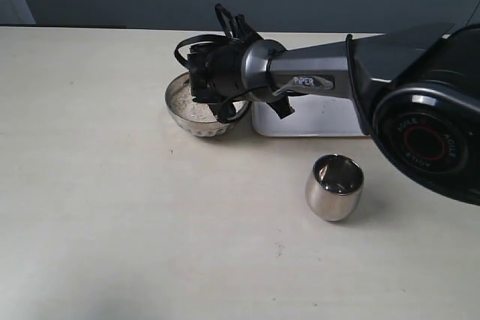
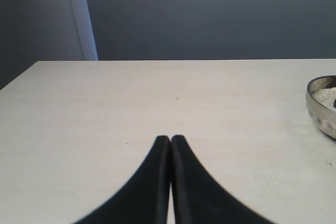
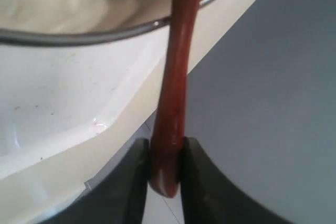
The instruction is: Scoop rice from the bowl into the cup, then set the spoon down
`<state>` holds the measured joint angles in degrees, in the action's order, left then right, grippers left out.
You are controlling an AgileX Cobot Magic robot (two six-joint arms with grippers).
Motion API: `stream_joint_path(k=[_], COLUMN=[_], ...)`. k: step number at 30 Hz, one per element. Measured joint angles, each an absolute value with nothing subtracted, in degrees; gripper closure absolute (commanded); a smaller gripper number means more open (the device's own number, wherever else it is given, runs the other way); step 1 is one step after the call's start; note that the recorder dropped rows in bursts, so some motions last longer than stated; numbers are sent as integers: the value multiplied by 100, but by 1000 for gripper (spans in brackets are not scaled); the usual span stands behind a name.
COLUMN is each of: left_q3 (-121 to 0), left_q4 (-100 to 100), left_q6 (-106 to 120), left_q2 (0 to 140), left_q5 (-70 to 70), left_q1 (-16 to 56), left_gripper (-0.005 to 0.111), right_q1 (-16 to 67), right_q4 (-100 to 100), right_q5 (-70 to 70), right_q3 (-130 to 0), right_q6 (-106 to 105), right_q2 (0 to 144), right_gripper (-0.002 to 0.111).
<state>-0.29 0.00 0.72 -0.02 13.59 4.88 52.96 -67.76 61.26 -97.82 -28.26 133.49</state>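
Your right arm point(image 1: 319, 73) reaches in from the right and crosses the middle, stretched nearly level. Its cable-wrapped wrist point(image 1: 225, 61) tips the tool downward. Your right tool point(image 3: 167, 153) has both dark fingers point(image 3: 131, 182) pinched on the end of the spoon point(image 3: 176, 77) handle. Your left tool point(image 2: 170, 142) points straight ahead, its tips pressed together.

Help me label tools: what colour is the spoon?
The spoon is dark reddish-brown, clearest in the right wrist view.

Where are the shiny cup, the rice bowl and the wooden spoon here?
cup point(image 1: 334, 194), exterior view, on its mirrored side.
bowl point(image 1: 192, 125), exterior view, on its outer wall.
spoon point(image 3: 177, 77), right wrist view, on its handle's middle.
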Motion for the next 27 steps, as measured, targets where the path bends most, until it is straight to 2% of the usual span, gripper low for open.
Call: stream_joint_path(k=[27], left_q3=[-29], left_q4=[0], left_q6=[72], left_q2=[-2], left_q5=[1359], left_q1=[488], left_gripper=[106], right_q1=[5274], right_q4=[-4665], right_q5=[6381], right_q3=[-10513], right_q6=[-3767], right_q2=[13309], right_gripper=[109])
